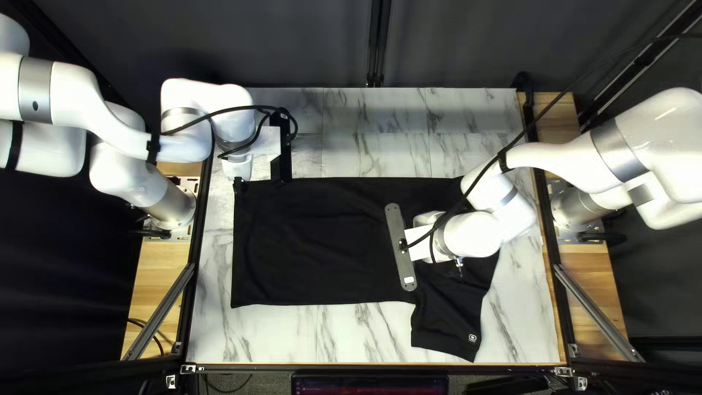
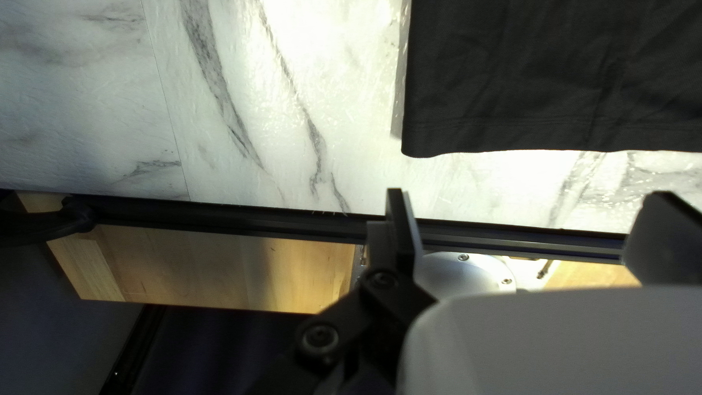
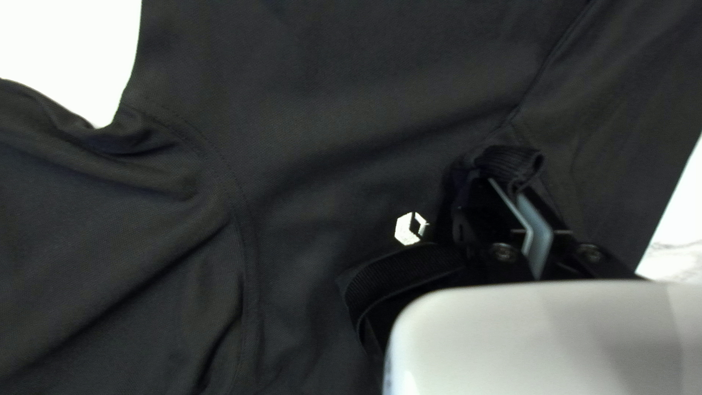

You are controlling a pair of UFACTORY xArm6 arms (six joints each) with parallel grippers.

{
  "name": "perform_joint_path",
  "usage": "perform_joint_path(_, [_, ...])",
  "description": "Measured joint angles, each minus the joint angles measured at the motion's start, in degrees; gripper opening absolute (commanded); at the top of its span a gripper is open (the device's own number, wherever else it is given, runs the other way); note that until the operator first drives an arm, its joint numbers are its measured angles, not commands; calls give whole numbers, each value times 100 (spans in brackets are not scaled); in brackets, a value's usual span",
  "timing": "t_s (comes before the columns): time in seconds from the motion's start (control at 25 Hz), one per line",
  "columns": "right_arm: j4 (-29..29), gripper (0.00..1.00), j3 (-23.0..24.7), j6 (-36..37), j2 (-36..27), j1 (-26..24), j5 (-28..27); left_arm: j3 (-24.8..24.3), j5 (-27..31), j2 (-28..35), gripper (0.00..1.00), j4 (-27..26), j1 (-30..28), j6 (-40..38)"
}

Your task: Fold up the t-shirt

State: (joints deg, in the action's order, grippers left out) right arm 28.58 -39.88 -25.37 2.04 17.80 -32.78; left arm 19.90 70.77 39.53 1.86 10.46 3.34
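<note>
While the right claw (image 3: 515,189) grips the shirt (image 1: 314,241) by its collar (image 3: 515,157) and the left claw (image 2: 529,201) gapes near a hem corner (image 2: 428,139), the shirt lies spread on the table (image 1: 351,333), one sleeve (image 1: 447,325) out, with most folding apparently left to do.

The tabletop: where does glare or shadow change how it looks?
Left wrist view: strong glare whitens the marbled tabletop, while a thin shadow runs along one edge of the shirt; right wrist view: the tabletop is mostly burned out to plain white beside the shirt; top left view: the marbling is much clearer.
</note>
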Motion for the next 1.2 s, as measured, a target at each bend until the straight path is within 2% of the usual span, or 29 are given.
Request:
perform_joint_path(0.24, [-328,100,423,608,-344,-448,164,0,0,0,100,0,0,0])
perform_joint_path(0.36, [-451,100,500,645,-428,-403,176,0,0,0,100,0,0,0])
perform_joint_path(0.72, [-497,100,186,-544,-113,586,6,0,0,0,100,0,0,0])
perform_joint_path(0.92, [-547,100,-8,-1006,122,699,27,0,0,0,100,0,0,0])
perform_joint_path(1.08, [-382,100,173,-1614,13,699,-125,0,0,0,100,0,0,0])
perform_joint_path(1.2, [-251,100,284,-2011,-160,719,-456,0,0,0,100,0,0,0])
